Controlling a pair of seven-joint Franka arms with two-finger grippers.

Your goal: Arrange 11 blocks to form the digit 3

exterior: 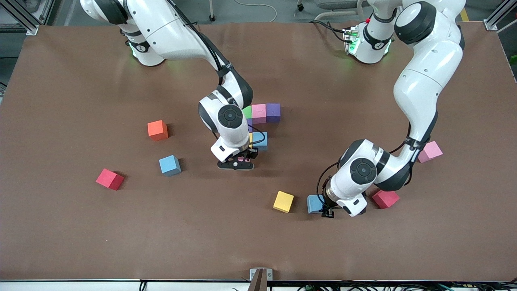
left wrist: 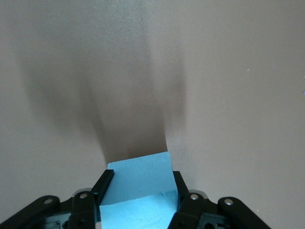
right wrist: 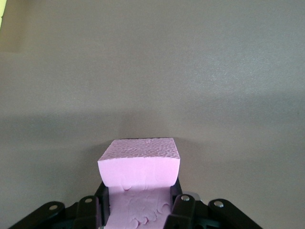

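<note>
Left tool [left wrist: 138, 191] clamping blue cube [left wrist: 140, 179], open table [left wrist: 152, 71] around.

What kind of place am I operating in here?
Most likely a robotics lab bench: two white arms are bolted to a brown-covered table, aluminium framing posts stand at its corners, and loose cables trail on the floor past it.

A small yellow foam cube [exterior: 283, 201] lies just beside a small blue foam cube [exterior: 314, 203], toward the left arm's end.
</note>
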